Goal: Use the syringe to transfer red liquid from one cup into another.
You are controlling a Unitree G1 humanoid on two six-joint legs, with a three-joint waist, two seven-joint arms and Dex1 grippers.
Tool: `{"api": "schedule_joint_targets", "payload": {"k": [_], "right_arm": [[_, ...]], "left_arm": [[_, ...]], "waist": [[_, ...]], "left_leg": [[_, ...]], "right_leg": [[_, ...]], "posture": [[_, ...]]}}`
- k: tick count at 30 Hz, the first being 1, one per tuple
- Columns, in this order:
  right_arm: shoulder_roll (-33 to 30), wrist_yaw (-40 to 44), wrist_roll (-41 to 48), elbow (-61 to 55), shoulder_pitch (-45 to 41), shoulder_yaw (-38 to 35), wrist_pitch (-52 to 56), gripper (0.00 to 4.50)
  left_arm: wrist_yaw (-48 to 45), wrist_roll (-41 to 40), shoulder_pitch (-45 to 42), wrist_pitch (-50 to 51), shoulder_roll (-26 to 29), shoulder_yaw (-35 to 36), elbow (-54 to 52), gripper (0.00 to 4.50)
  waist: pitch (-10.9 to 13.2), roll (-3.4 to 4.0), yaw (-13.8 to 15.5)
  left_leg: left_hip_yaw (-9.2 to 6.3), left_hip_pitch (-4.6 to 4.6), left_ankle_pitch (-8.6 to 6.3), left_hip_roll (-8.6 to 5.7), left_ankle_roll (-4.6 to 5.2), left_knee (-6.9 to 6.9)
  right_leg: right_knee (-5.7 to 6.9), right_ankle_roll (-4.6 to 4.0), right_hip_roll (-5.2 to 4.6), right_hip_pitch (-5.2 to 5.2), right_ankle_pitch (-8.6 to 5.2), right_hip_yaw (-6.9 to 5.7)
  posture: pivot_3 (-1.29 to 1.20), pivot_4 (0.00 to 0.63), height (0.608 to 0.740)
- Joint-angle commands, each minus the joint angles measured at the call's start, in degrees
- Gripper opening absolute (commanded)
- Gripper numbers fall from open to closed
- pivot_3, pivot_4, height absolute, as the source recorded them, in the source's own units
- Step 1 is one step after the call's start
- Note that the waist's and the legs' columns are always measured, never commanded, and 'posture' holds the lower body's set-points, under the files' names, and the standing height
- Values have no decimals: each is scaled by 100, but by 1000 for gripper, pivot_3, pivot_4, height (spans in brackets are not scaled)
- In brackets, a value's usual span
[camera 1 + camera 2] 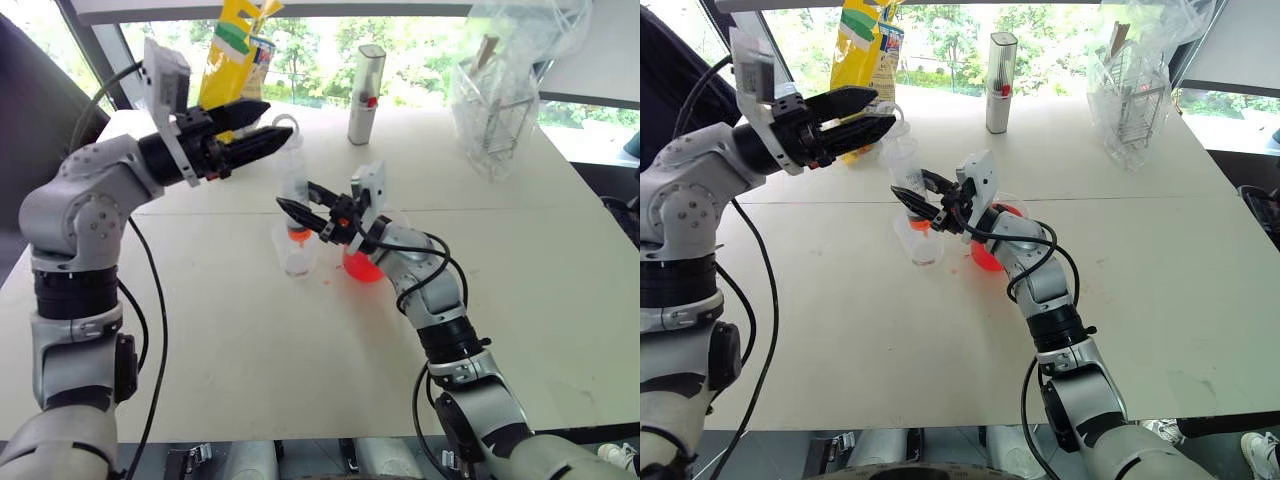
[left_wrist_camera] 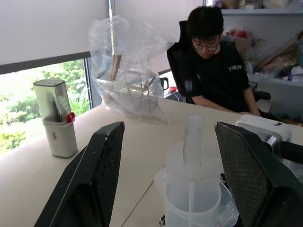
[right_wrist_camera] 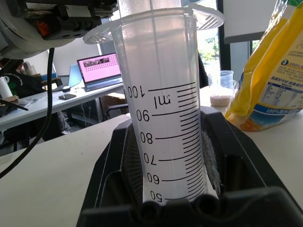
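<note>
Step in hand, by my reading: discharge into the small clear cup (image 1: 298, 258), with your right gripper (image 1: 318, 215) clamped on the barrel of the syringe (image 1: 295, 190), held upright, red tip in that cup beside the red beaker (image 1: 362, 265). Your left gripper (image 1: 262, 130) stands spread about the plunger ring, not pinching. Next move: close on the ring and press down straight.

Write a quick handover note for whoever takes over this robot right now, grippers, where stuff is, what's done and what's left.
Right gripper: shut on the syringe, held upright, tip in the small cup.
Left gripper: open at the plunger top, not gripping.
Red beaker: on the table beside the small cup, behind the right wrist.
Done: syringe placed over the small cup.
Left: press the plunger to empty it; amount already transferred unclear.
</note>
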Motion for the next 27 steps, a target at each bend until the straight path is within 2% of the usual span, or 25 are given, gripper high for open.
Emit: {"api": "schedule_joint_targets", "payload": {"k": [1, 3, 5, 6, 9, 27], "right_arm": [[64, 28, 38, -242, -164, -31, -108, 1350], [64, 32, 34, -254, -154, -22, -100, 1350], [61, 34, 31, -268, -140, -13, -90, 1350], [61, 32, 30, -275, -136, -10, -85, 1350], [59, 33, 29, -287, -132, -4, -79, 1350], [93, -73, 146, -448, -475, -179, 21, 1350]], "left_arm": [[-35, 3, -88, -104, -41, -19, -110, 3237], [-41, -7, -87, -94, -58, -24, -124, 2719], [-77, -19, -68, -89, -67, -52, -156, 1985], [-89, -29, -61, -86, -69, -57, -169, 1359], [-115, -48, -60, -86, -76, -70, -182, 24], [-434, 394, 444, -280, 132, -548, -365, 24]], "waist": [[0, 0, 0], [0, 0, -5], [0, 0, -8], [0, 0, -9], [0, 0, -6], [0, 0, -27]], "left_leg": [[0, 0, 0, 0, 0, 0], [0, -1, 0, 0, 0, 0], [0, 0, 0, 0, 0, -1], [0, 0, 0, 0, 0, -1], [0, 0, 0, 1, 0, 0], [0, 0, 0, 0, 0, -2]], "right_leg": [[0, 0, 0, 0, 0, 0], [0, 0, 0, -1, 0, 0], [0, 0, 0, -1, 0, 1], [0, 0, 0, -1, 0, 0], [0, 0, 0, -1, 0, 0], [-1, 0, -1, -1, 0, 2]], "posture": [[0, 150, 740], [0, 150, 740], [0, 150, 740], [0, 150, 740], [0, 150, 740], [0, 150, 740]]}}
